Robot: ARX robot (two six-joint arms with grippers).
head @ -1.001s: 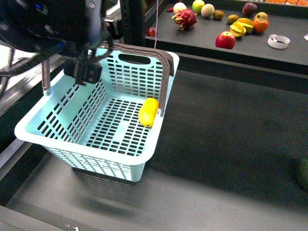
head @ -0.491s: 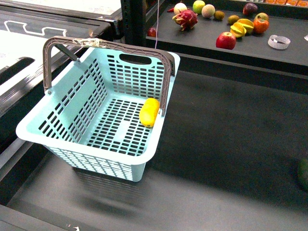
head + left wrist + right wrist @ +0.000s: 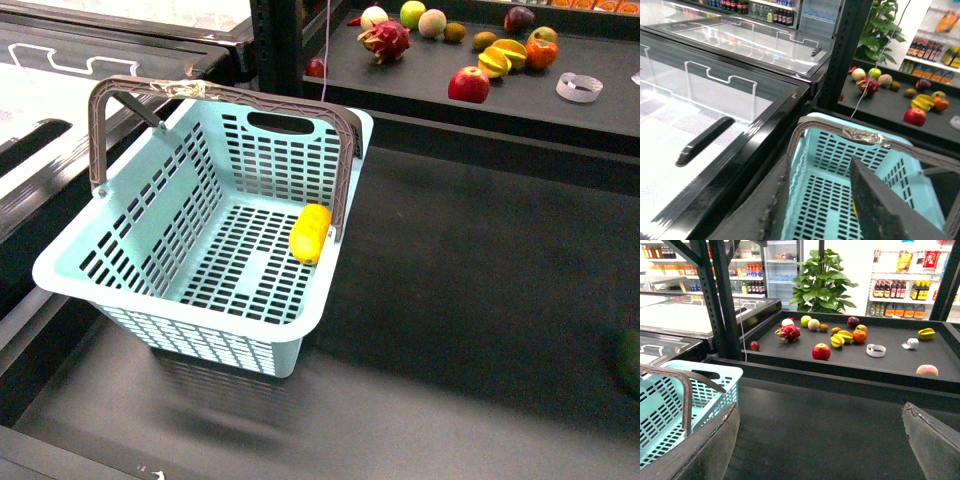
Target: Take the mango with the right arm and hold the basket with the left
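Front view shows neither arm — only the basket (image 3: 190, 250) standing on the dark surface, both grey-brown handles swung up, one of them wrapped with tape (image 3: 190, 88) at its top. The mango (image 3: 309, 233) lies on the slotted floor inside the basket, against the wall on the side nearer the fruit shelf, under the far handle.

In the left wrist view, both dark fingers (image 3: 880, 205) of the left gripper (image 3: 890, 220) show at the bottom, one at the basket's left edge and one above the basket's interior, with a gap between them; they hold nothing that can be seen. A sliver of yellow shows beside the finger above the interior.

In the right wrist view, the right gripper (image 3: 822, 445) has its two fingers (image 3: 705, 450) spread wide with nothing between them. The basket's corner is just beside one finger; the mango is out of sight there. Well ahead, the shelf carries a red apple (image 3: 821, 351), a dragon fruit (image 3: 789, 332) and other fruit.
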